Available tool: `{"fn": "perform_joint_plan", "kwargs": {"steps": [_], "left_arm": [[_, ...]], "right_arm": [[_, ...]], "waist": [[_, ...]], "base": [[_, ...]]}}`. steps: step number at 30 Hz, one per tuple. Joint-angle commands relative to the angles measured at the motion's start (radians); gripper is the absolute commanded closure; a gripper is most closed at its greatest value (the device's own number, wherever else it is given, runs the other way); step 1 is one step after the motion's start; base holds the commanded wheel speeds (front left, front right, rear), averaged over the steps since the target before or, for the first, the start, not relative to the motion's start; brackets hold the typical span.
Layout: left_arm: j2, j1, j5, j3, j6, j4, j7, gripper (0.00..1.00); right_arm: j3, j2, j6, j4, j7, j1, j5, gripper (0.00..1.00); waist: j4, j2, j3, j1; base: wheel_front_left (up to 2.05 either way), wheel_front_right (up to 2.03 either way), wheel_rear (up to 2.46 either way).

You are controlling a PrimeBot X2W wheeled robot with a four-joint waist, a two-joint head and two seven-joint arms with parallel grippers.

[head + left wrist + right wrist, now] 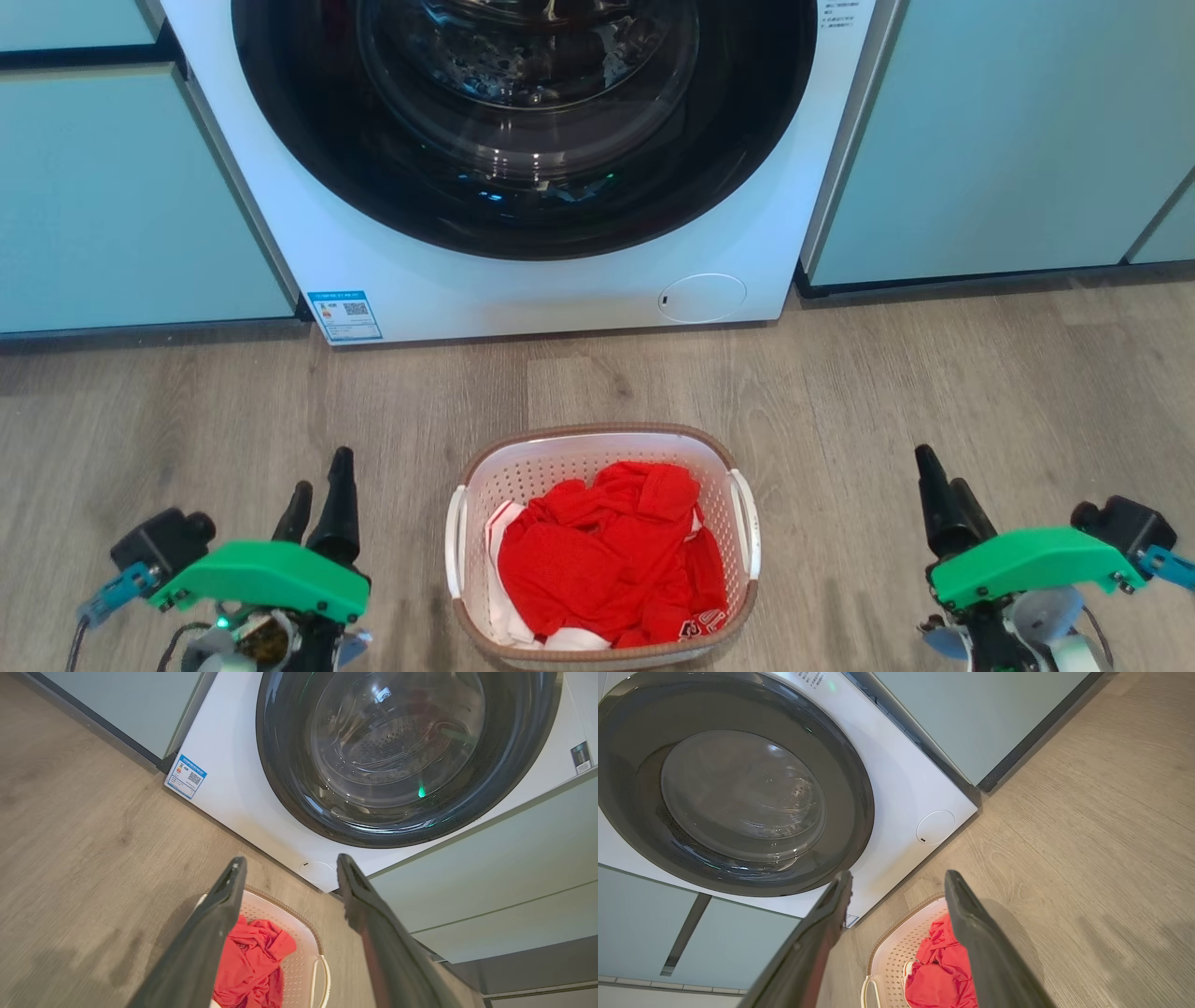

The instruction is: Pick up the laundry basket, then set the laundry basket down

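We found the laundry basket [597,432] on the floor [887,373].
Our left tool [322,471] and right tool [939,469] flanked it, both wide.

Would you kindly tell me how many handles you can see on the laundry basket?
2. The left handle is on the laundry basket's left wall, the right handle on its right wall. Both are white; none appears hidden.

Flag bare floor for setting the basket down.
Bare floor between washing machine and laundry basket; strips between basket and left gripper, and basket and right gripper. Crowded: inside the basket, holding red clothes.
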Motion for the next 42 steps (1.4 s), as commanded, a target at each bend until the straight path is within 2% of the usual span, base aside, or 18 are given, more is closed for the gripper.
{"fn": "perform_joint_plan", "kwargs": {"steps": [1, 16, 26, 42], "left_arm": [[0.028, -0.034, 0.044, 0.000, 0.012, -0.047, -0.016, 0.00], [0.074, -0.033, 0.220, -0.088, 0.099, -0.085, -0.060, 0.00], [0.092, -0.028, 0.317, -0.127, 0.139, -0.108, -0.086, 0.00], [0.099, -0.003, 0.488, -0.159, 0.163, -0.138, -0.133, 0.00]], "right_arm": [[0.020, -0.012, 0.001, -0.039, -0.016, -0.039, -0.042, 0.00], [0.069, -0.014, 0.002, -0.025, -0.059, -0.040, -0.224, 0.00], [0.093, -0.016, 0.002, -0.026, -0.086, -0.044, -0.334, 0.00], [0.133, -0.018, 0.002, -0.041, -0.133, -0.044, -0.525, 0.00]], "waist": [[0.000, -0.0001, -0.001, 0.0000], [-0.001, -0.0001, -0.006, 0.0000], [-0.003, -0.0001, -0.008, 0.0000], [-0.006, -0.0001, -0.013, 0.0000]], "base": [[0.00, 0.00, 0.00], [0.00, 0.00, 0.00], [0.00, 0.00, 0.00], [0.00, 0.00, 0.00]]}}
